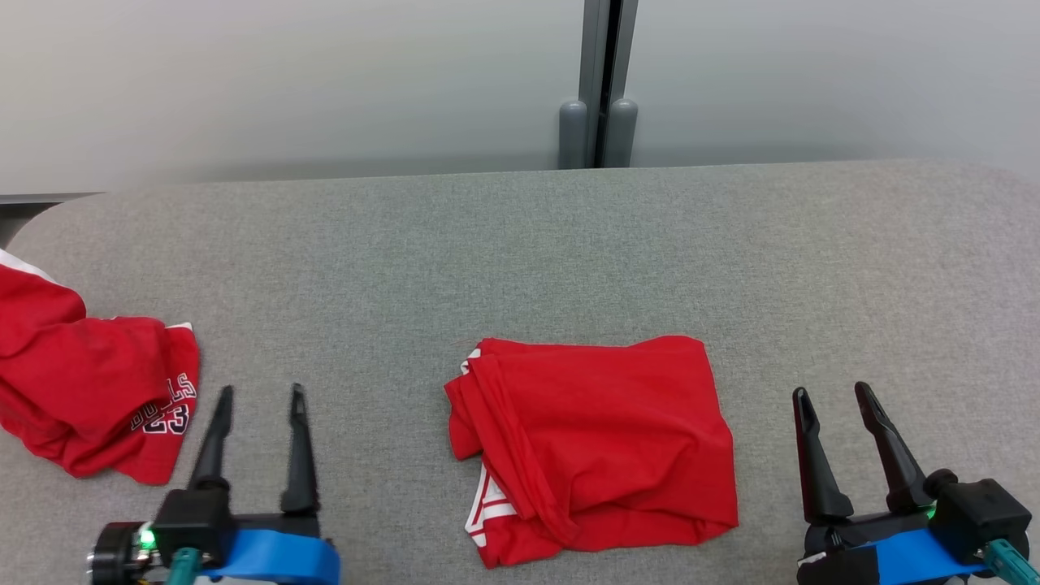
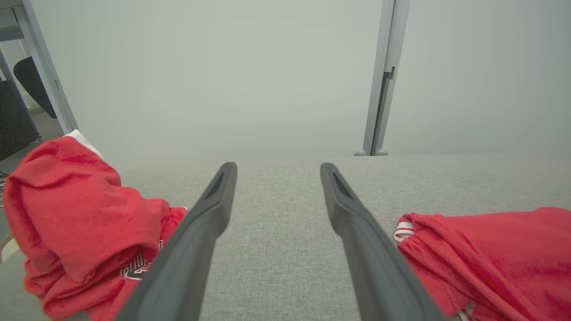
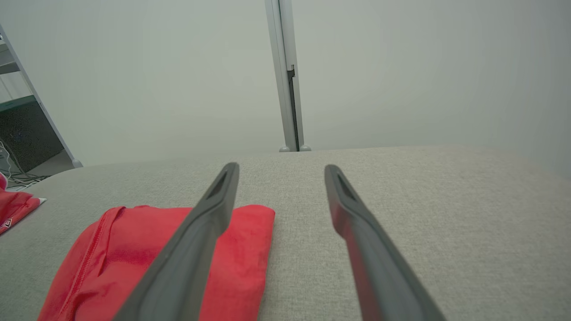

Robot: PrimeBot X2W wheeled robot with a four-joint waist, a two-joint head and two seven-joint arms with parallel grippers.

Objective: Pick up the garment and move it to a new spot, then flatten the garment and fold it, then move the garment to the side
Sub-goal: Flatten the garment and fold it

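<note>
Folded red garment mid-table, between left gripper & right gripper; fingers apart on both, nothing held. Fold prob. done, layers hard to judge. Next: pinch near edge, shift sideways, clear of crumpled jersey.

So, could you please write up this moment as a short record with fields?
surface: grey table
folded garment: red, lying mid-table
crumpled garment: red, lettered, at the table's left edge
left claw: open, empty, between the two garments
right claw: open, empty, right of the folded garment
stage: folding looks done; move aside pending
</note>
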